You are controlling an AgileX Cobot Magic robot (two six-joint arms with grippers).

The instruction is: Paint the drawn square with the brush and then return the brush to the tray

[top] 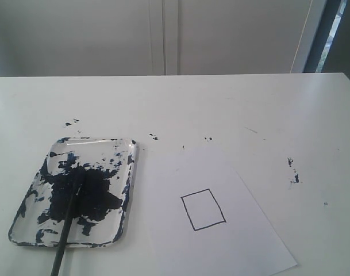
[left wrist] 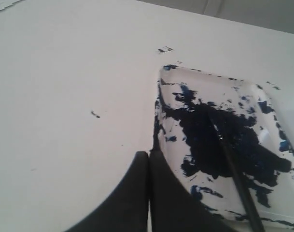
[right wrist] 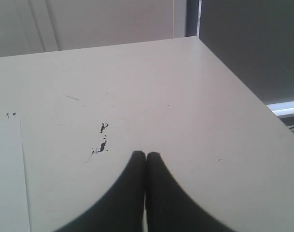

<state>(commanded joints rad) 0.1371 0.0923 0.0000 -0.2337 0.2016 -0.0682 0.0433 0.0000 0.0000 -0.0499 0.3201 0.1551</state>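
The tray (top: 127,190) lies at the front left of the white table, blotched with dark blue-black paint. The brush (top: 68,221) rests in it, its tip in the blotch and its black handle sticking out over the near rim. On a white sheet of paper (top: 243,241) to the right is the drawn square (top: 203,209), its inside white. Neither gripper shows in the exterior view. My left gripper (left wrist: 149,153) is shut and empty, held well above the table, back from the tray, with the brush (left wrist: 233,169) beyond it. My right gripper (right wrist: 146,154) is shut and empty above bare table.
Small dark paint specks (top: 293,171) dot the table around the paper and tray, and more specks (right wrist: 103,137) show in the right wrist view. The table's far right corner (right wrist: 197,38) and edge are well away from the right gripper. A wall runs behind the table.
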